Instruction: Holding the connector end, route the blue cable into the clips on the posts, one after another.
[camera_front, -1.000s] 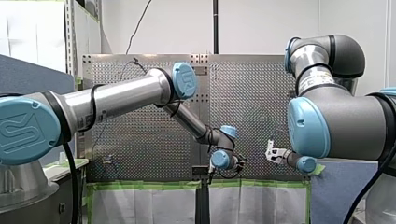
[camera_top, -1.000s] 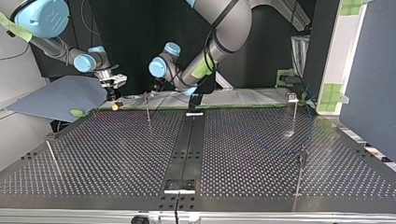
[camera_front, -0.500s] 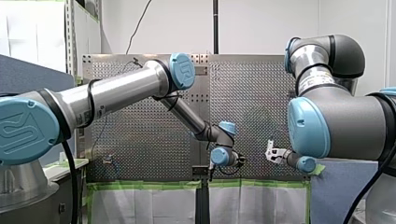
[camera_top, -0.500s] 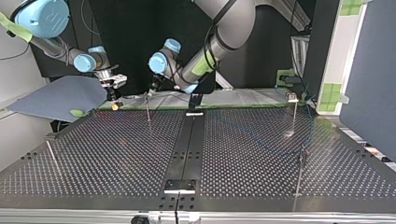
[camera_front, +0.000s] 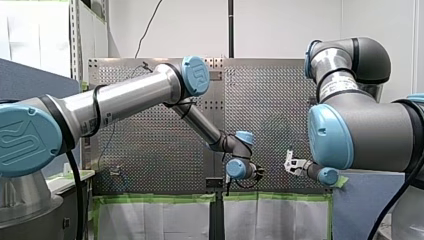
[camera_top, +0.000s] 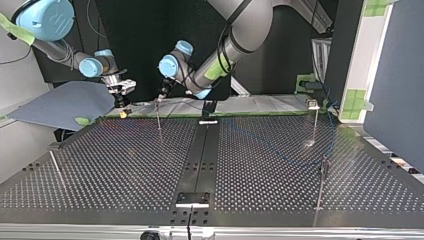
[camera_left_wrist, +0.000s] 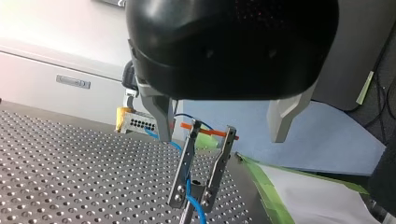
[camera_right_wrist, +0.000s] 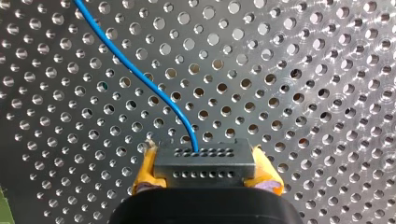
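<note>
While my left arm (camera_front: 125, 100) reached in from the front view's left, its elbow stood higher than a second before, and its wrist had shifted only slightly; my right arm (camera_front: 360, 130) stood where it had been; neither gripper's fingers could be read there.

From the top view, my left gripper (camera_top: 160, 96) hung just over the top of the post (camera_top: 158, 117) near the far edge of the perforated table (camera_top: 125, 165); a second earlier it had been a little further toward that view's right; my right gripper (camera_top: 121, 102) had kept its place at the far left edge, with the connector (camera_top: 123, 114) at its tip.

Through the left wrist view, my left gripper's metal fingers stood wide apart with nothing between them but air and the clip (camera_left_wrist: 185, 163), which they straddled without touching; an orange piece (camera_left_wrist: 210, 132) lay across the tips of the clip's two prongs; the blue cable (camera_left_wrist: 194, 204) passed down between the prongs near their base and ran back past one finger to the connector, which my right gripper held beyond the clip.

Seen from the right wrist view, my right gripper's yellow pads were clamped on the two ends of the grey connector; the cable left the connector's middle and curved away over the table's holes.
</note>
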